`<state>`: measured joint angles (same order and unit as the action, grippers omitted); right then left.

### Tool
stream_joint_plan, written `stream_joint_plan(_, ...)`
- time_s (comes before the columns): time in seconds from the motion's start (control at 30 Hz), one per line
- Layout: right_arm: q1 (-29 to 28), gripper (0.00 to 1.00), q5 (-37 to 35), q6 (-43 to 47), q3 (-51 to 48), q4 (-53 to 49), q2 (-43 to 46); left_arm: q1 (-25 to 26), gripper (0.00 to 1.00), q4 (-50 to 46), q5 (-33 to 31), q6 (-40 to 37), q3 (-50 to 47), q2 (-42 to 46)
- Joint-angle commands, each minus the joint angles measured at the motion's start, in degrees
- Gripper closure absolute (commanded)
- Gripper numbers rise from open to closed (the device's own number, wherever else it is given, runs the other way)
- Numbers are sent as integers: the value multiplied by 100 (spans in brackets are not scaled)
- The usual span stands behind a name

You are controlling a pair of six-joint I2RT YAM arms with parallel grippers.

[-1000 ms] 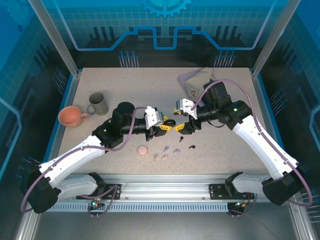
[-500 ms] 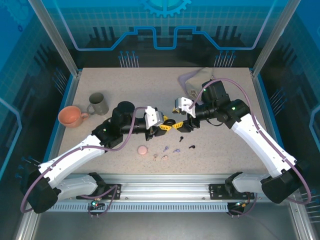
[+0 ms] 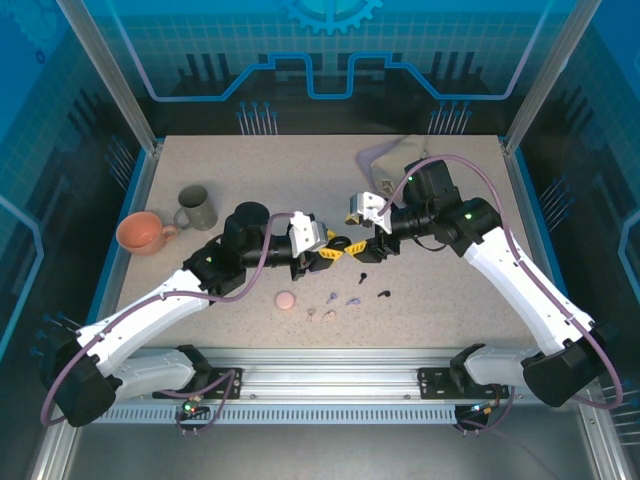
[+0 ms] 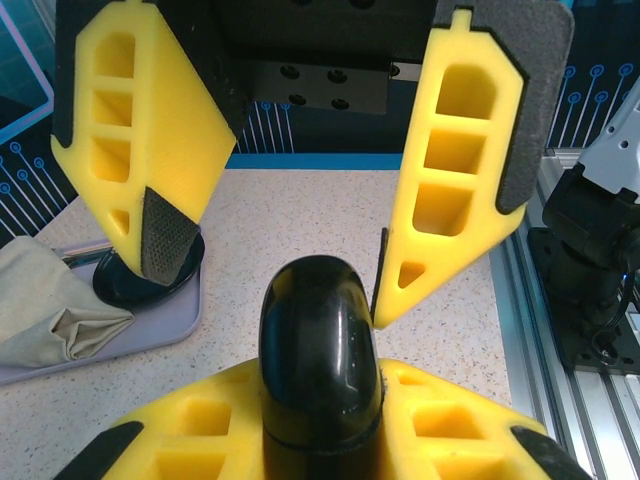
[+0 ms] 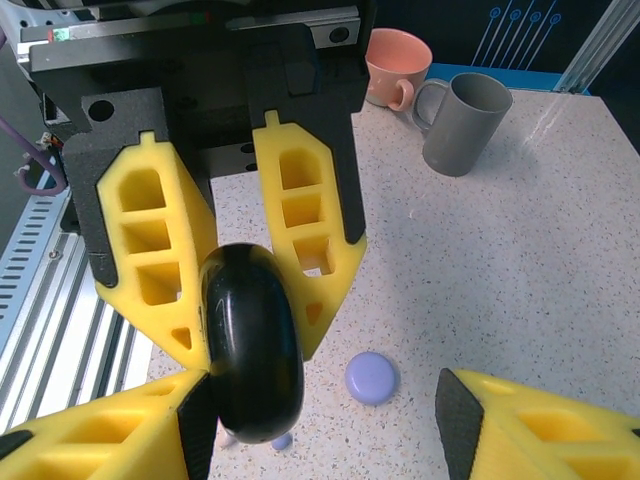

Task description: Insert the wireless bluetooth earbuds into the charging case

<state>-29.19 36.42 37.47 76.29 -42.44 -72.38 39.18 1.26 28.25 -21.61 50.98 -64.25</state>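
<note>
Your counter [image 3: 250, 170] carries everything but the black charging case [image 3: 340, 245], which is held above its middle and is the reference point. The left gripper [image 3: 328, 255] reaches the case from the left. In the left wrist view its fingers [image 4: 235, 395] pinch the case from both sides. The right gripper [image 3: 360, 250] meets the case from the right with its fingers [image 4: 447, 180] spread wide, one on either side of the case. Behind the case and to its right, the left wrist view shows you a cloth [image 4: 50, 310] and a black round piece [image 4: 125, 285] on a lavender tray [image 4: 150, 330]. Far left of the case stand an orange cup [image 3: 140, 232] and a grey mug [image 3: 197, 208]. A pink case [image 3: 286, 300] lies nearer you, to the case's left. The right wrist view adds a lavender case [image 5: 372, 377] lying on the counter below the black one. Loose on the counter on the near side of the case lie the black earbuds [image 3: 363, 278], the lavender earbuds [image 3: 352, 300] and the pale pink earbuds [image 3: 328, 315].
</note>
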Motion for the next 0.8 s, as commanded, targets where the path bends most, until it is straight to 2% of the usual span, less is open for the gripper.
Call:
stream_joint_plan(0.0,114,38,-31,-112,198,162,60,74,100,-143,133,-177,160,-43)
stream_joint_plan(0.77,309,38,33,-230,166,141,145,108,100,-132,129,-168,180,-63)
